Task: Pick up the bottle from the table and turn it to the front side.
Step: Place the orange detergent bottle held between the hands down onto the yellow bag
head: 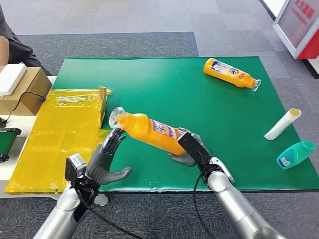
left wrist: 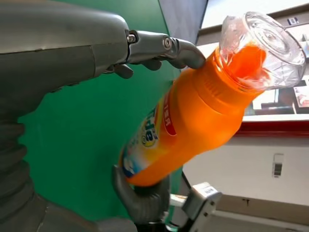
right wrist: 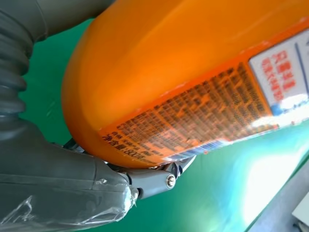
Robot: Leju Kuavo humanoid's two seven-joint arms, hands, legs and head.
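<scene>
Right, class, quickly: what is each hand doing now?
Left hand: open, fingertips touching the orange bottle near its neck.
Right hand: holding the bottle's base.

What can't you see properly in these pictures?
- Right hand: head view, its fingers are hidden under the orange bottle.
- Bottle's label: left wrist view, blurred; right wrist view, small print unreadable.
- Person: cut off by the head view's edge.
- Red sign: cut off at the corner.

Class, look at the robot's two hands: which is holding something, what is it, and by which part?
The right hand grips the orange plastic bottle by its base end. The left hand touches it near the neck with its fingertips.
</scene>
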